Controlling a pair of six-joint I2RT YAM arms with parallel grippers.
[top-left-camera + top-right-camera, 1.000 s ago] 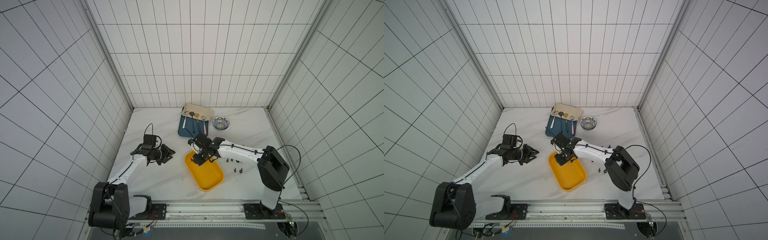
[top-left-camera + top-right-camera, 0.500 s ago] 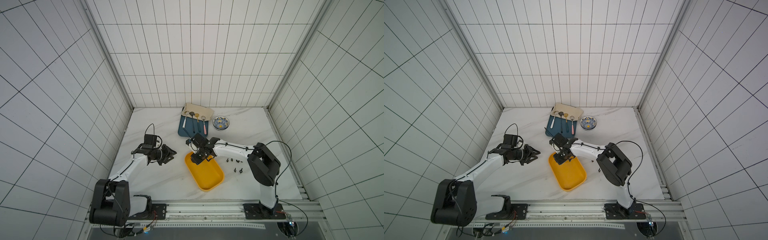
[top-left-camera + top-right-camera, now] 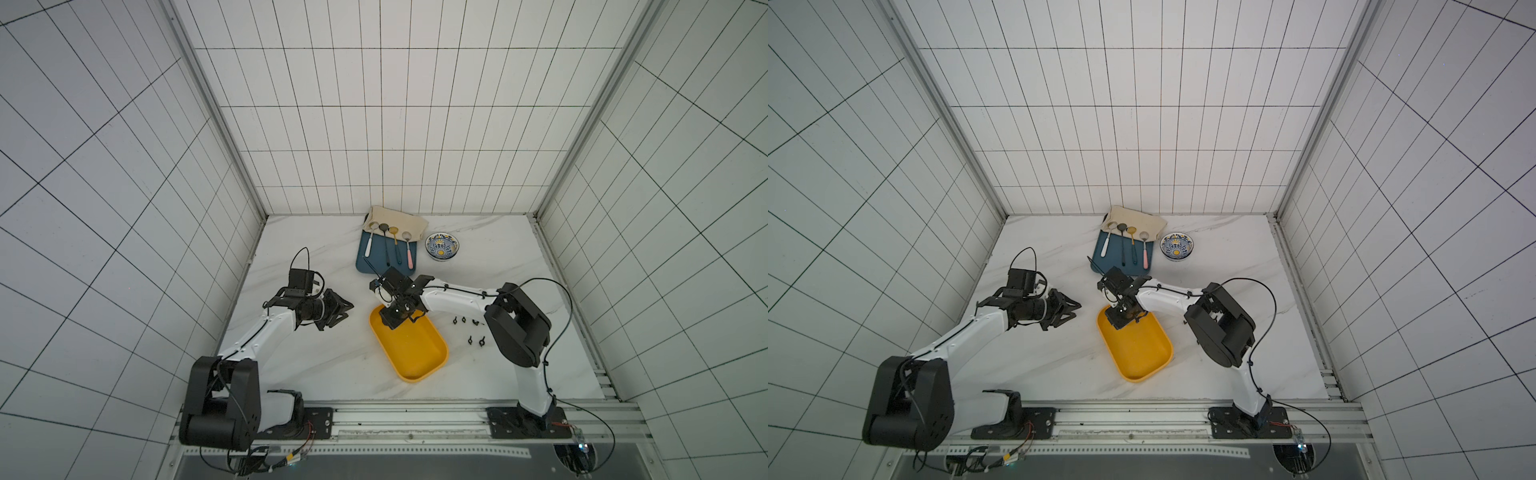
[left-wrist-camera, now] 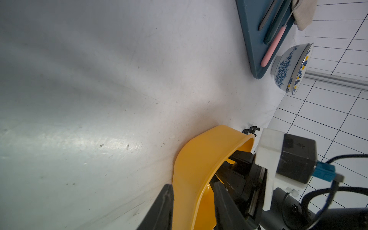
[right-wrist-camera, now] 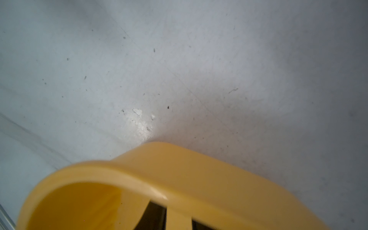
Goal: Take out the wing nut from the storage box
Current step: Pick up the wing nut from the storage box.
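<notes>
Top views: storage box point(image 3: 419, 353) sits mid-counter point(image 3: 332, 374). Right pincer point(image 3: 397, 319) down in far corner; cannot tell if clenched. Wing nut unseen, maybe hidden beneath. Loose wing nuts point(image 3: 482, 341) lie on counter beside box. Left pincer point(image 3: 344, 311) released, empty, near box.
Left wrist: box wall thin, probably light, may slide.
Right wrist: only box rim, blurred. Nut likely tiny, rigid, slick; pinch across wings.

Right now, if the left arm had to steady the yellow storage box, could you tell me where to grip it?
I would pinch the thin upright wall of the storage box on its long side facing the left gripper, from above, one of the fingers inside and one outside. The tub is shallow, and that side is free; the right gripper fills the far end.
</notes>
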